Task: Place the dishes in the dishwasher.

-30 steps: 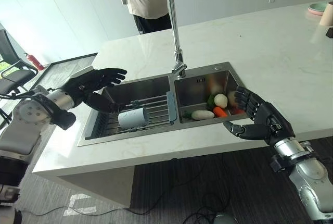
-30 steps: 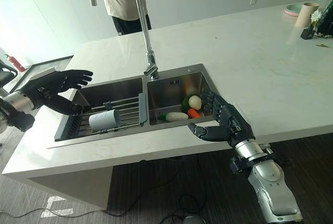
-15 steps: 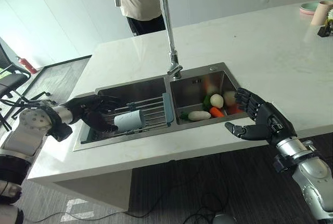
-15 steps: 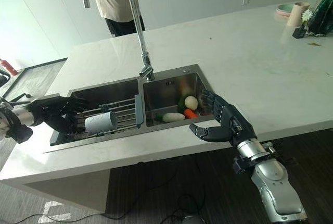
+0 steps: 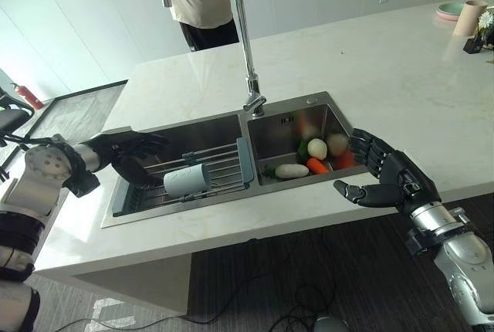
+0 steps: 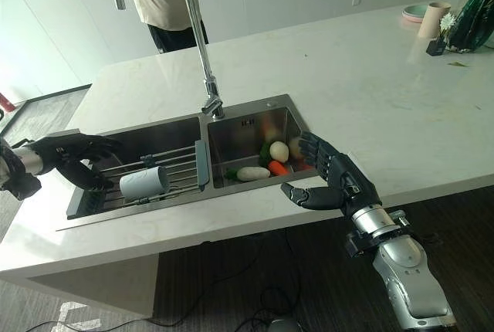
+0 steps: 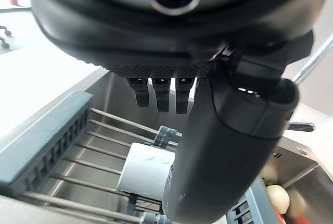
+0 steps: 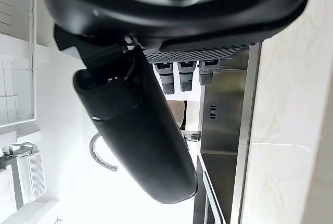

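Left eye view: pale cylindrical cup (image 5: 187, 181) lies on its side on the sink's wire rack (image 5: 224, 168), long axis along the front edge. Left hand (image 5: 127, 154), fingers relaxed and empty, sits just beside it, nearer than the spread, empty right hand (image 5: 386, 180).

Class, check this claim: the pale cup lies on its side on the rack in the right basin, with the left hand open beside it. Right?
Not quite. The cup lies on the rack in the left basin, as the left eye view shows; the right basin holds vegetables. The left hand is open beside it.

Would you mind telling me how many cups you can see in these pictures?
2: a pale cup lying on its side on the rack in the left sink basin, and a beige cup standing at the counter's far right corner. Others may be hidden.
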`<state>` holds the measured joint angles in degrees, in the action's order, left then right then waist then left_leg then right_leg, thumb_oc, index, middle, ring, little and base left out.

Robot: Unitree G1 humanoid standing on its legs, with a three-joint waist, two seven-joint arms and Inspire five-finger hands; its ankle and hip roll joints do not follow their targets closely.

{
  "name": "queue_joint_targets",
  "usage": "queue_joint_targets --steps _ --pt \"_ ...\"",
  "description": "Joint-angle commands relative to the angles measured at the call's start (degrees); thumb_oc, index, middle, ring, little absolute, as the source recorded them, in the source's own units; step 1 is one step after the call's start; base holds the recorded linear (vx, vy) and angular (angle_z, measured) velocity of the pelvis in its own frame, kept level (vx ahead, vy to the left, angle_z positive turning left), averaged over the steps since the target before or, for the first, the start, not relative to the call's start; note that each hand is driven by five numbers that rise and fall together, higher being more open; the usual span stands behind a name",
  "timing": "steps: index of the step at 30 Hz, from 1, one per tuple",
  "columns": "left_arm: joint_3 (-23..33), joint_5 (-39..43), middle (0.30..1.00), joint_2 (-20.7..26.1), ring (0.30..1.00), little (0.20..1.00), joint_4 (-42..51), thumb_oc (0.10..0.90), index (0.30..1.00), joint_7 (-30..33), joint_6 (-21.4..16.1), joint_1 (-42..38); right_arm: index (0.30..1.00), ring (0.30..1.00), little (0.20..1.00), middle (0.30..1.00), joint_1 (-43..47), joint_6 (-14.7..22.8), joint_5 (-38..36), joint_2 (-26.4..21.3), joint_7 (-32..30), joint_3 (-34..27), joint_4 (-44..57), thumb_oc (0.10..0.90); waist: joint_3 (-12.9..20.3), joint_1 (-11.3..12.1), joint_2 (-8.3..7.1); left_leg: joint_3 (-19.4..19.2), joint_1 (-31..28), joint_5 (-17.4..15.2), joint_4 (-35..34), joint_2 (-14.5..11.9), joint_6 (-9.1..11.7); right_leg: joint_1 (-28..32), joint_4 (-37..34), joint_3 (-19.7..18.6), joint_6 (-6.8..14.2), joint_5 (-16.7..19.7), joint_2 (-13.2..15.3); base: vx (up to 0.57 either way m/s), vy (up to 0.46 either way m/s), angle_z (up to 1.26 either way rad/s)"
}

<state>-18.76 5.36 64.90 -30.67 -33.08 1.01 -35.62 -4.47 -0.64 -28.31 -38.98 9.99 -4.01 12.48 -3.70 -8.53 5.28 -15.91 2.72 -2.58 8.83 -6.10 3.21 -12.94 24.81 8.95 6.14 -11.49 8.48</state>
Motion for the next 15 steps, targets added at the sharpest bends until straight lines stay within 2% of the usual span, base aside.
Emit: queue_joint_targets --steps 1,15 --pt "2.16 -3.06 0.9 6.66 0.9 0.9 0.8 0.8 0.9 4.74 -3.74 -8.53 0.9 0.9 0.9 0.9 7.38 7.08 -3.86 -3.15 -0.45 -3.18 4.23 0.8 2.32 -0.96 0.23 -0.45 0.14 -10.85 8.36 -2.04 1.32 7.22 -7.62 0.15 5.54 2.15 0.85 -0.02 0.0 -0.07" --pt "-1.57 -4.24 0.9 4.63 0.9 0.9 -3.6 0.8 0.9 0.5 -3.54 -10.22 0.9 0.9 0.9 0.9 7.19 7.74 -3.48 -3.61 0.2 -3.14 3.22 0.8 2.44 -2.53 0.33 -1.55 -0.49 -11.12 8.36 -2.03 0.88 7.23 -7.62 -1.06 5.4 2.21 -0.04 -0.01 0.002 -0.07"
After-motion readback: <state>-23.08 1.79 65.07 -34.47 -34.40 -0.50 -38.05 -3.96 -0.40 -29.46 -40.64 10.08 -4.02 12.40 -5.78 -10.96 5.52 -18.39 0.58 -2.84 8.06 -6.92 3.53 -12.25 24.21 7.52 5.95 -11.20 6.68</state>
